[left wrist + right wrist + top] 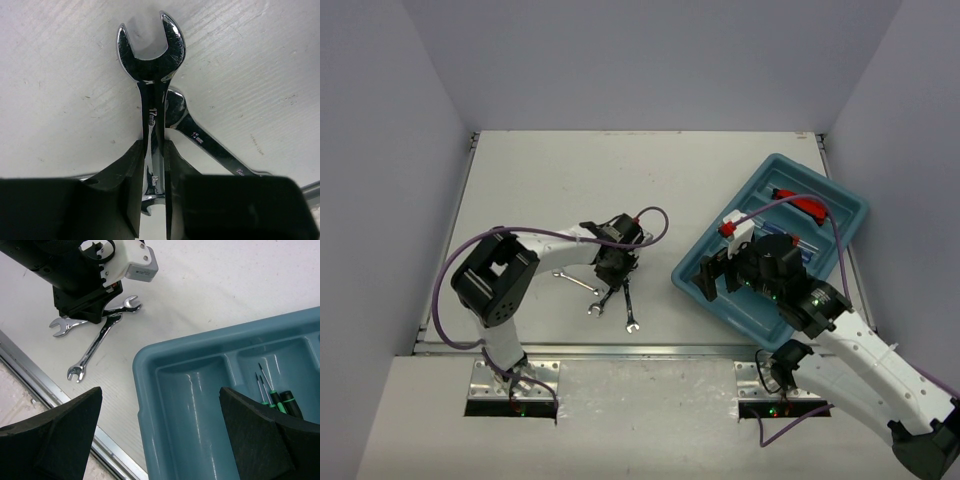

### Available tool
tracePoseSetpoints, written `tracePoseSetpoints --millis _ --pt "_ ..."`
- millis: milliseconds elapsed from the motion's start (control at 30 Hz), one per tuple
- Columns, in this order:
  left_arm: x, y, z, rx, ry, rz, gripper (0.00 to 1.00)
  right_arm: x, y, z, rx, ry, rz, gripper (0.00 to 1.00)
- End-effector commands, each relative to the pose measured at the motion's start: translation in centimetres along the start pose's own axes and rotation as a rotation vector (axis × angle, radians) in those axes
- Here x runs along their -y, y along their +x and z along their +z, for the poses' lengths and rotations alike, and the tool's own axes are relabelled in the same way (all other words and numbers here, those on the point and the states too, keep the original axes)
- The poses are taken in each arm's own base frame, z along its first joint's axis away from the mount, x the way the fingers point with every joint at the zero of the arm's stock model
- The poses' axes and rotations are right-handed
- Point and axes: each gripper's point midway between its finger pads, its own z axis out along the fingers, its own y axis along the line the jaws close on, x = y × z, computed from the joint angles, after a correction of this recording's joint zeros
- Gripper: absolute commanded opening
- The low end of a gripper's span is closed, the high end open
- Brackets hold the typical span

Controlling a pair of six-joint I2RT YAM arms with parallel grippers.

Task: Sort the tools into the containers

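**A:** The left arm's black fingers are pinching the shank of a shiny silver open-end wrench stamped 17, right down at the white table.

**B:** And a second silver wrench is lying crossed behind it, on the table.

**A:** The right arm's black fingers are hanging spread wide over a corner of the large teal-blue plastic tray.

**B:** Thin green-handled screwdrivers are resting in one compartment; a chunky red-handled tool is lying farther back.
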Motion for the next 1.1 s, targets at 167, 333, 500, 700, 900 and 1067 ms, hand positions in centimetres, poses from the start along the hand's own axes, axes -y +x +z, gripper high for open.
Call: tracePoseSetpoints --millis 167,333,500,700,900,1067 --pt "-0.4 -3.5 -4.8 0.176 -0.051 -0.130 0.00 -1.1 -1.1 0.9 0.050 -0.061 0.032 0.99" --pt "0.6 -5.6 -8.2 0.305 0.000 -0.155 0.00 -3.2 -2.1 1.2 0.087 -0.177 0.047 0.99" --pt "1.6 -8.2 -12.6 0.466 0.065 -0.241 0.00 -5.4 -3.1 2.0 0.151 -0.296 0.139 0.97" --pt "4.7 -11.0 -19.2 0.731 0.329 -0.476 0.00 -7.9 -6.1 2.9 0.240 -0.450 0.264 0.89" --pt "6.6 -11.7 -21.7 0.839 0.510 -0.586 0.00 -9.6 -6.8 5.3 0.197 -0.509 0.310 0.85" --pt "7.8 -12.3 -24.4 0.946 0.630 -0.627 0.00 -9.6 -7.2 7.2 0.203 -0.462 0.323 0.80"
